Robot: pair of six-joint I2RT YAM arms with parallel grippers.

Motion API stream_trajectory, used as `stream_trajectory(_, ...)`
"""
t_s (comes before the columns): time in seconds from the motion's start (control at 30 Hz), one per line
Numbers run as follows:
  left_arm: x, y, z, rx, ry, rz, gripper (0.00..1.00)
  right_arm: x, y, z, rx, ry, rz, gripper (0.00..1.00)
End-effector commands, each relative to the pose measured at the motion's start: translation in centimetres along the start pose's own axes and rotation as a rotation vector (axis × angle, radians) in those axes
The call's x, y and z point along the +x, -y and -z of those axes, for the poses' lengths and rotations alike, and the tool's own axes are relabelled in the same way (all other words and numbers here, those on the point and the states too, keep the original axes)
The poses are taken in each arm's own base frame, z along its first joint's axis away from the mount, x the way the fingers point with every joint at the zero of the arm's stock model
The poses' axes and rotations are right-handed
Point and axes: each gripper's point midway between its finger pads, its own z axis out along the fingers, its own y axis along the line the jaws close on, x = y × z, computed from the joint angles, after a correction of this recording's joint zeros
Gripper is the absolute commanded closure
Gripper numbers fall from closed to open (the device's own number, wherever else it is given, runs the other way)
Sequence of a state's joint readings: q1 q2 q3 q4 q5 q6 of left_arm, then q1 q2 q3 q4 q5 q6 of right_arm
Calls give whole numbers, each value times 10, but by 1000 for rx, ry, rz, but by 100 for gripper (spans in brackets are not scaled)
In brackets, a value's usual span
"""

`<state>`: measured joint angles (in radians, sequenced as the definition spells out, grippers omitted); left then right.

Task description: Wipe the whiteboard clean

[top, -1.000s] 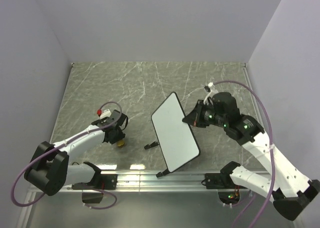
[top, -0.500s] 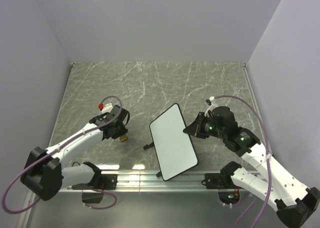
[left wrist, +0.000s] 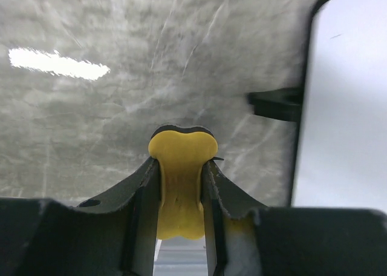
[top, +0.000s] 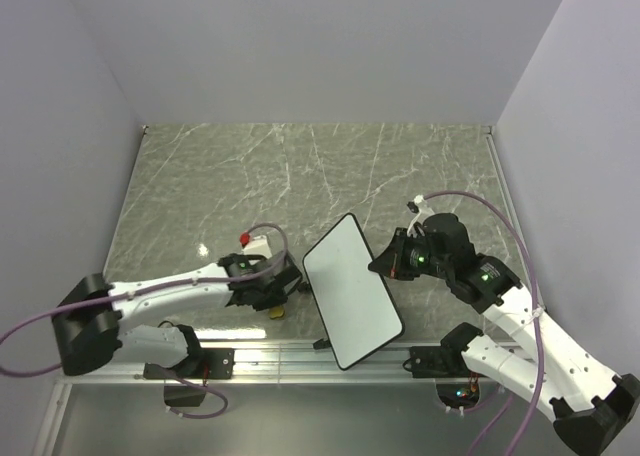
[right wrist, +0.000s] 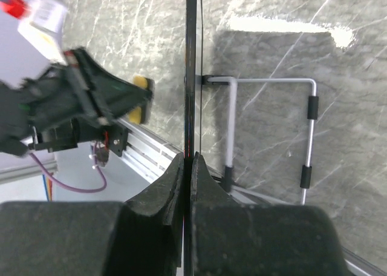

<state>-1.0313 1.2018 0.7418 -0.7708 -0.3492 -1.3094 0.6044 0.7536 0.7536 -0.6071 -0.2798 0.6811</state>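
Left pincer (left wrist: 181, 164) was clamped on the yellow eraser (left wrist: 181, 188), and the eraser's fat end poked out past the fingers. The board (left wrist: 344, 106) was just to the right of it, close but not touching, with bare table (left wrist: 121, 106) between the two. One black tab (left wrist: 275, 103) stuck out from the board's left edge toward the eraser.

From above, the board's long side ran from far to near, with the near end a bit more to the right. Its white face was tipped up toward the left arm. Right pincer (right wrist: 188, 162) was pinched on the board's right edge and held it tipped up. A wire stand (right wrist: 272, 82) sat behind the board.

I thought the left arm should do the rubbing, since it had the eraser and was on the face side of the board. I judged it had to go right and a little up to lay the eraser on the face. I could spot only one tiny dark mark on the face, so I could not tell how much was left to wipe.
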Motion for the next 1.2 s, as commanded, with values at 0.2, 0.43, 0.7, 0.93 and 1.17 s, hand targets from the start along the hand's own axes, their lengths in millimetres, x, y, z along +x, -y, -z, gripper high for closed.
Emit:
stream_trajectory(0.2, 20, 38, -34, -4, -25, 8, 100, -13, -13, 9, -35, 41, 76, 100)
stream_trajectory(0.43, 18, 78, -58, -12, -23, -56, 100, -10, -8, -4, -34, 32, 34, 100)
stream_trajectory(0.7, -4, 83, -99, -60, -54, -25, 100, -15, 3, -48, 5, -16, 40, 100)
stream_trajectory(0.93, -59, 82, -132, -103, -28, 64, 100, -39, -1, -96, 25, -63, 41, 100)
stream_trajectory(1.17, -118, 125, -144, -77, 49, 100, 100, -92, -15, -82, 39, 26, 39, 100)
